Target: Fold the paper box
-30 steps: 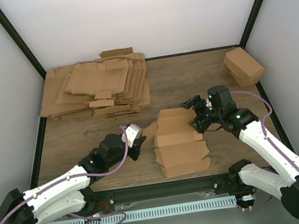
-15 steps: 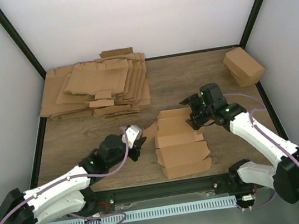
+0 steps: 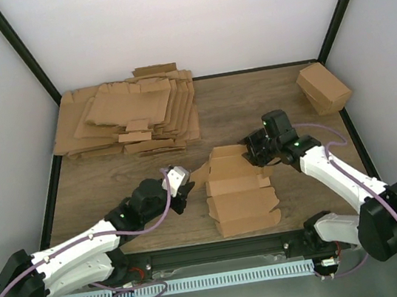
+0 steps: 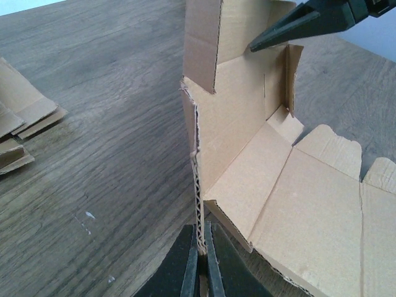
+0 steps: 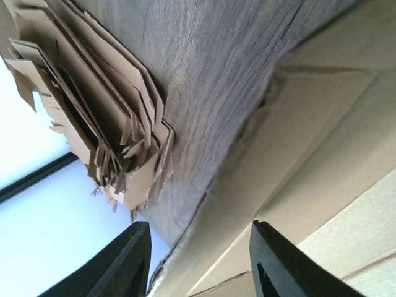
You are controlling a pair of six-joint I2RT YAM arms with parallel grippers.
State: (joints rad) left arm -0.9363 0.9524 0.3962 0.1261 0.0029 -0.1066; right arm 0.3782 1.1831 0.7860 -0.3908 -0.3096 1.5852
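Note:
The paper box (image 3: pixel 241 200) lies partly unfolded in the middle of the table, its far panels raised. My left gripper (image 3: pixel 182 186) sits at its left side. In the left wrist view, this gripper (image 4: pixel 201 263) is shut on the edge of an upright side flap of the box (image 4: pixel 247 124). My right gripper (image 3: pixel 251 152) is at the box's far right corner. Its jaws are apart in the right wrist view (image 5: pixel 198 263), with a box panel (image 5: pixel 322 154) running across the gap. One dark fingertip (image 4: pixel 291 28) shows against the raised far flap.
A thick pile of flat brown sheets (image 3: pixel 130 117) fills the back left and also appears in the right wrist view (image 5: pixel 80 93). A closed brown cardboard cuboid (image 3: pixel 322 87) stands at the back right, near the frame post. Bare wood (image 3: pixel 98 178) lies left of the box.
My right gripper moved down onto the box's far right corner, and its jaws came closer together. The left gripper kept its hold and stayed put.

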